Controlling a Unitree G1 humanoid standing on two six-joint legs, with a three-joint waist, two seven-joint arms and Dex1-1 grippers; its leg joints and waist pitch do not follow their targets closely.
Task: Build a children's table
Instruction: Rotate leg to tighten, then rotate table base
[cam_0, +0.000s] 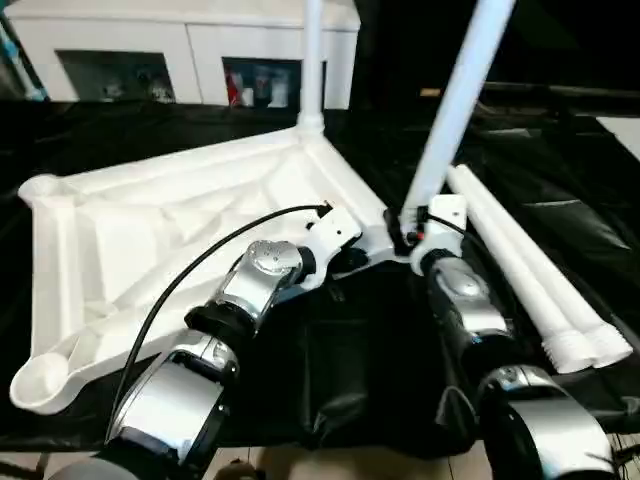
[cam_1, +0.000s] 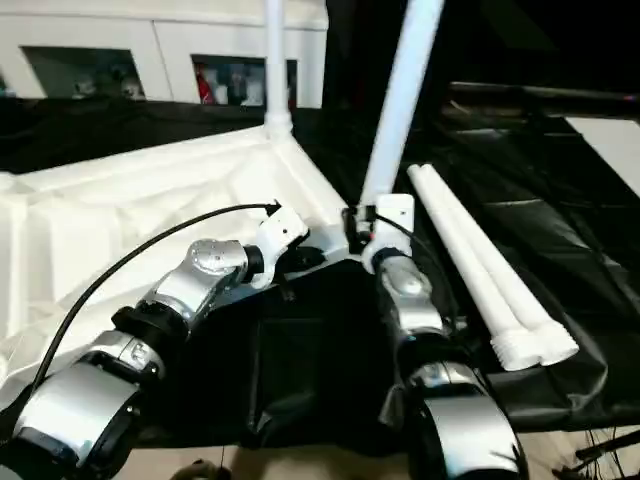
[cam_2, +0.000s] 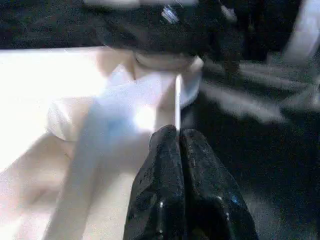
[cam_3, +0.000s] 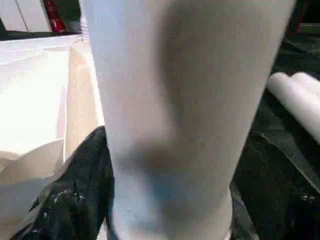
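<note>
Nearest the robot, toward 6 o'clock, both silver forearms reach over black sheeting. At the near right corner of the upturned white table top (cam_0: 150, 230), the left gripper (cam_2: 179, 131) has its two fingers pinched tight on a thin white rib beside the corner socket (cam_2: 167, 80). Just beside it, the right gripper (cam_0: 408, 232) clasps the base of a tilted leg (cam_0: 455, 100) leaning toward 1 o'clock. At 3 o'clock two loose legs (cam_0: 530, 275) lie side by side. Farther off, near 12 o'clock, another leg (cam_0: 312, 60) stands upright in the far corner
</note>
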